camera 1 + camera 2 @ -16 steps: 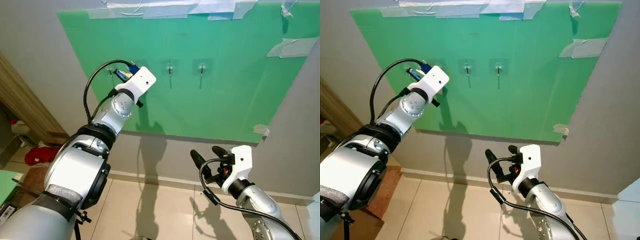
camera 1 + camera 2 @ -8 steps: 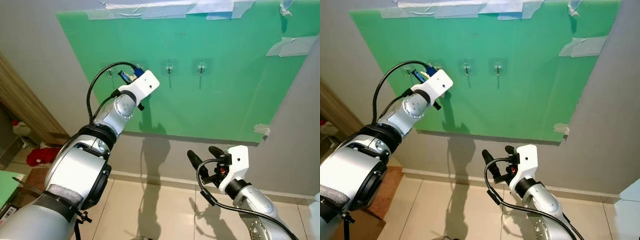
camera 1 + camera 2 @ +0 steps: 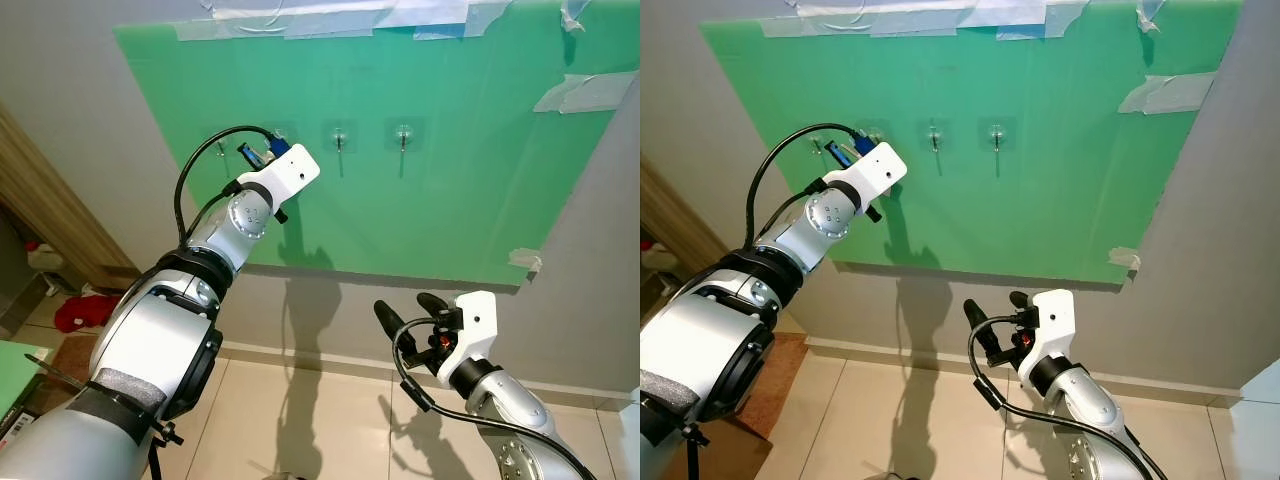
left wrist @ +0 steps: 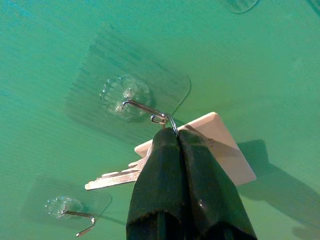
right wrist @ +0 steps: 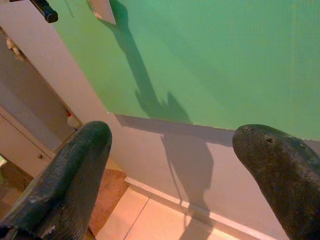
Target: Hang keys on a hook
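In the head views, the left gripper (image 3: 262, 152) was raised against the green board (image 3: 450, 180), beside a hook (image 4: 131, 103). Its wrist view showed fingers clamped on the keys (image 4: 117, 175), ring touching the hook's tip. The right gripper (image 5: 175, 165) hung low, fingers apart.

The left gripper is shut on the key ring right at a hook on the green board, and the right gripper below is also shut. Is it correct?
Not quite. The right gripper is open: the right wrist view shows its two fingers wide apart. The rest holds: the left gripper is shut on the key ring right at a hook on the green board.
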